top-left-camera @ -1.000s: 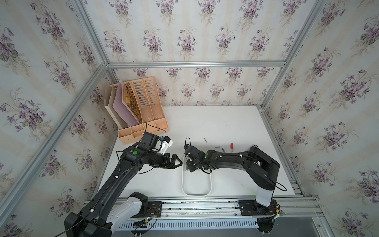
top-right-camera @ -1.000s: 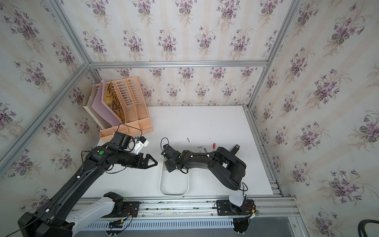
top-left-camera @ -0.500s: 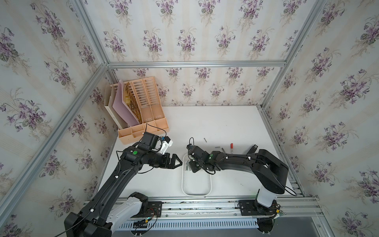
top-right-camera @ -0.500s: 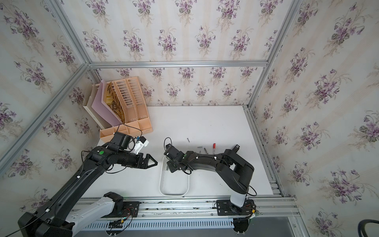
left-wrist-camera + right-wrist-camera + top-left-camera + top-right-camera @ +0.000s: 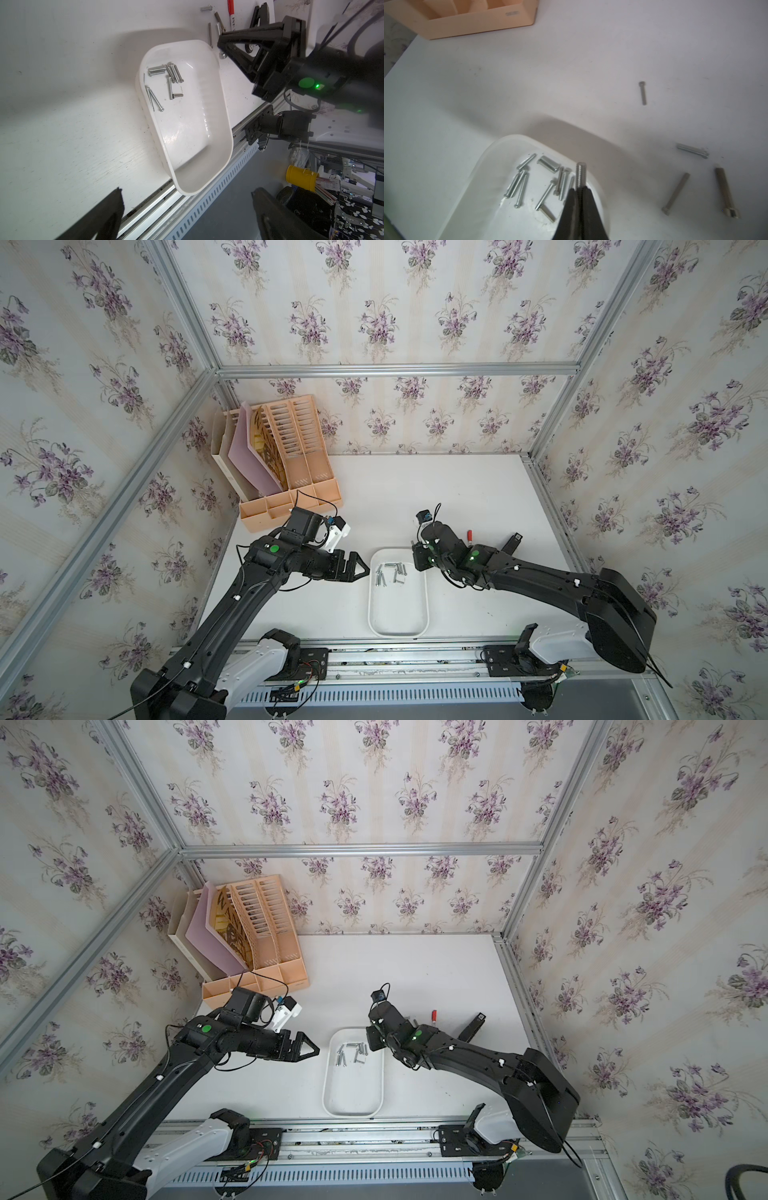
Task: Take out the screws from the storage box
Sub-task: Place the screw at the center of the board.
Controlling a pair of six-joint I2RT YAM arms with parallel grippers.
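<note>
We find the screws (image 5: 521, 187) bunched at the far end of the box (image 5: 398, 634). The right gripper (image 5: 580, 189) pinches one screw (image 5: 581, 172) at the box's corner (four loose screws (image 5: 676, 193) lie on the table (image 5: 571, 83) nearby). The left gripper (image 5: 362, 571) gapes wide beside the box.

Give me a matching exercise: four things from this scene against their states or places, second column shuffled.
1. right claw
2. left claw
3. storage box
4. marker pen

A. open, empty
B. red-capped, lying on the table
C. shut on a screw
D. holding loose screws at one end

Pairs: 1-C, 2-A, 3-D, 4-B
</note>
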